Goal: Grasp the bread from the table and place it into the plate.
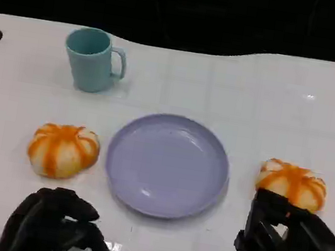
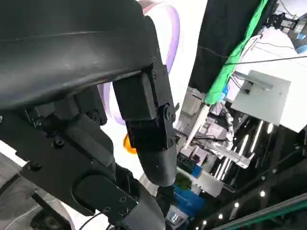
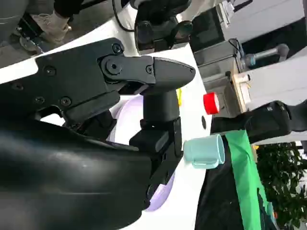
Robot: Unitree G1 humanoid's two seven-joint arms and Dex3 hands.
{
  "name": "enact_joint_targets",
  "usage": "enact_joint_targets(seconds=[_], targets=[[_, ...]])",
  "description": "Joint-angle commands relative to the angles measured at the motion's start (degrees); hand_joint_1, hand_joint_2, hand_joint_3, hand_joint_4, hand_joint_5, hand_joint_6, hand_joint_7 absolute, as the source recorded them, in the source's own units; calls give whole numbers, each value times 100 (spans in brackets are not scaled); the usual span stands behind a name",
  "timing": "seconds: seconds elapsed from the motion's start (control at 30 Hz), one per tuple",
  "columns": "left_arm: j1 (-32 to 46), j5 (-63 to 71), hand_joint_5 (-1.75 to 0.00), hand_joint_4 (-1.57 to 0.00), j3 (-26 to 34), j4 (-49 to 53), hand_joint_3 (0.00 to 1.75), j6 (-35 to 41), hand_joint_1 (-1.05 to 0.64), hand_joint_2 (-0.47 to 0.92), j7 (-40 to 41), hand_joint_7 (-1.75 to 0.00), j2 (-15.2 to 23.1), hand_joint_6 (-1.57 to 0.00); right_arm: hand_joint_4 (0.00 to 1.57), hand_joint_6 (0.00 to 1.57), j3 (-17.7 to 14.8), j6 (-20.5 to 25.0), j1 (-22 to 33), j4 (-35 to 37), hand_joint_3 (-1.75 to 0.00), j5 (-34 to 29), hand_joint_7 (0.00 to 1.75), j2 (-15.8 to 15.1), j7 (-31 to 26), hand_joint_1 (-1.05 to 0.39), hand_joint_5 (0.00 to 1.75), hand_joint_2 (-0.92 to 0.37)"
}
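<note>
Two round bread buns with orange stripes fanning over a pale top are being shown on the white table (image 1: pixel 237 85). One bun (image 1: pixel 63 150) is sitting left of the lavender plate (image 1: pixel 167 165), the other bun (image 1: pixel 292 183) right of it, neither touching it. The right hand (image 1: pixel 289 243) is being held just in front of the right bun, fingers nearly closed, nothing gripped. The left hand (image 1: pixel 53 225) is curled loosely, holding nothing. A teal mug (image 1: pixel 92 60) is parked farther back.

The right hand (image 1: pixel 291 250) covers the near edge of the right bread (image 1: pixel 293 182) and runs off the head view's corner; contact is perhaps there, unclear. The plate (image 2: pixel 165 28) is fully in view there.
</note>
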Motion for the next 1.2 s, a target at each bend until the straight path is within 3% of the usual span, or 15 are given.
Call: enact_joint_targets(seconds=[0.03, 0.77, 0.87, 0.93, 1.1, 1.2], targets=[[-42, 5, -42, -157, 74, 35, 0, -22, -97, 64, 22, -15, 83, -157, 96, 73, -66, -19, -48, 28, -45, 15, 175, -83, 44, -64, 175, -92], [-3, -55, -40, -157, 94, 7, 0, 33, -95, 63, -30, -14, 88, -157, 95, 72, -40, -20, 17, -71, -45, 28, 175, -74, 68, -63, 175, -92], [-1, -30, -41, -157, 83, -14, 0, 32, -95, 63, 22, -14, 75, -157, 92, 66, -104, -92, -10, -51, -46, 106, 175, -27, 83, -62, 175, -92], [1, -9, -41, -157, 76, -17, 0, 16, -95, 63, 35, -15, 75, -157, 82, 51, -146, -164, -54, -56, -44, 137, 173, -22, 107, -63, 175, -92], [-14, -16, -42, -157, 76, 0, 0, 22, -96, 63, 32, -16, 69, -157, 55, 38, -275, -461, -247, 69, -37, 189, 134, -12, 221, -62, 174, -92], [-16, 2, -42, -157, 70, -1, 0, 5, -96, 63, 38, -16, 71, -157, 42, 29, -302, -1143, -345, 270, -37, -103, 121, -22, 249, -62, 162, -92]])
